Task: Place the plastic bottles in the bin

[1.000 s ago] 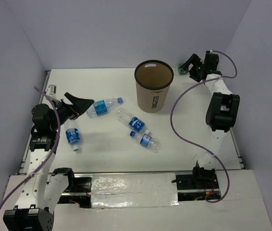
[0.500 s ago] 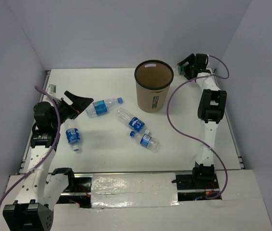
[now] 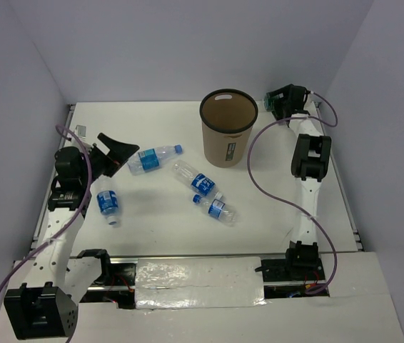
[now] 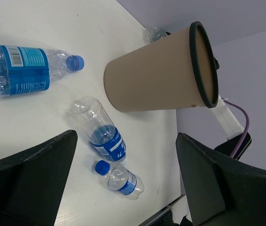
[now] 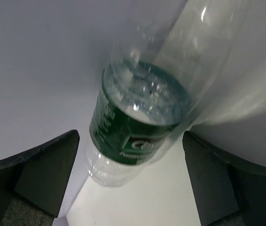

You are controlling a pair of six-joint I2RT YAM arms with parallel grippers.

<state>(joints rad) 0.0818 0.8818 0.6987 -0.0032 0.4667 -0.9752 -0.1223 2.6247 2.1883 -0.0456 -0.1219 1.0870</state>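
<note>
Green is the label to watch: the green-label bottle lies at the far right corner of the table, behind the bin and against the wall. Your right gripper is on it with its jaws spread wide, one finger to each side in the wrist view, not yet closed on anything. I judge the step in hand to be the reach for that bottle. Next you need to bring the fingers around its body, close, lift it over the black rim and release.

Your left gripper is also wide open and holds nothing. It hangs just beside the blue-capped bottle, which looks like the following pick. None of the bottles you can see is in the bin. The middle bottle and the short bottle lie on their sides near the bin's foot, and the near-left bottle lies close to the left arm.

All the bottles are thin, clear, ribbed plastic with glossy wrap labels. They are round, so expect them to roll or to dent under a hard squeeze. The bin is a matte brown, cardboard-like cylinder, slightly tapered and upright, with a mouth much wider than any bottle.
</note>
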